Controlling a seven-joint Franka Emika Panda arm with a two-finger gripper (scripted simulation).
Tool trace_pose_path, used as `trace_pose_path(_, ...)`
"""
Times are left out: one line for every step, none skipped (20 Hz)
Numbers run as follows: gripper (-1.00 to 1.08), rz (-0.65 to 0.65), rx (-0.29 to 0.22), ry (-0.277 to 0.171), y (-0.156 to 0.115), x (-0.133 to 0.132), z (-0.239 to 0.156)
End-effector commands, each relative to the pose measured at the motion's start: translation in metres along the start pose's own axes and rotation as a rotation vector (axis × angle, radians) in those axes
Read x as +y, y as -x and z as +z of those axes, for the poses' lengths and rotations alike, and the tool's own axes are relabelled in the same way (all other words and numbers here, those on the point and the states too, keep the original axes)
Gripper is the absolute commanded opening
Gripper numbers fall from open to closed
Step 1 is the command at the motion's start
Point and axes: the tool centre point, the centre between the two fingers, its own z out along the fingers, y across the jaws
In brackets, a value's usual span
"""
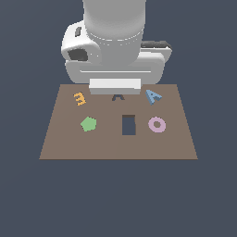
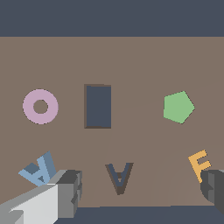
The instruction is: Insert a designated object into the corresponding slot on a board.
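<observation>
The light-blue A-shaped block [image 1: 153, 96] lies flat on the brown board [image 1: 118, 148], near its far edge on the exterior view's right. The wrist view shows the block [image 2: 39, 169] just beside one finger [image 2: 70, 192]. The A-shaped slot [image 2: 119, 177] is a dark cutout at the middle of the board's far edge. In the exterior view the slot [image 1: 118, 97] is partly covered by the arm's white hand [image 1: 115, 86]. My gripper [image 2: 142, 188] hovers above the slot, open wide, with nothing between its fingers.
An orange 3-shaped piece [image 1: 80, 98], a green pentagon [image 1: 88, 123] and a pink ring [image 1: 157, 124] also lie on the board. A larger dark rectangular cutout [image 1: 128, 125] sits at the board's centre. Dark floor surrounds the board.
</observation>
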Motion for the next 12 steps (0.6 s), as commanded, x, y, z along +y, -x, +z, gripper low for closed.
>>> trace_pose_path(1.0, 0.0, 0.0, 0.0, 0.0, 0.0, 0.0)
trace_pose_path(1.0, -0.001, 0.0, 0.0, 0.0, 0.0, 0.0)
trace_pose_path(1.0, -0.005, 0.001, 0.0, 0.0, -0.001, 0.001)
trace_pose_path(1.0, -0.011, 0.001, 0.0, 0.0, -0.003, 0.002)
trace_pose_path(1.0, -0.02, 0.002, 0.0, 0.001, -0.005, 0.003)
trace_pose_path(1.0, -0.032, 0.003, 0.0, 0.001, -0.008, 0.005)
trace_pose_path(1.0, -0.046, 0.005, 0.0, 0.002, -0.011, 0.007)
trace_pose_path(1.0, -0.062, 0.006, 0.001, 0.002, -0.015, 0.01)
trace_pose_path(1.0, -0.081, 0.008, 0.001, 0.003, -0.02, 0.013)
trace_pose_path(1.0, -0.102, 0.01, 0.001, 0.004, -0.025, 0.017)
trace_pose_path(1.0, -0.125, 0.013, 0.001, 0.006, -0.031, 0.02)
trace_pose_path(1.0, -0.151, 0.015, 0.001, 0.007, -0.037, 0.025)
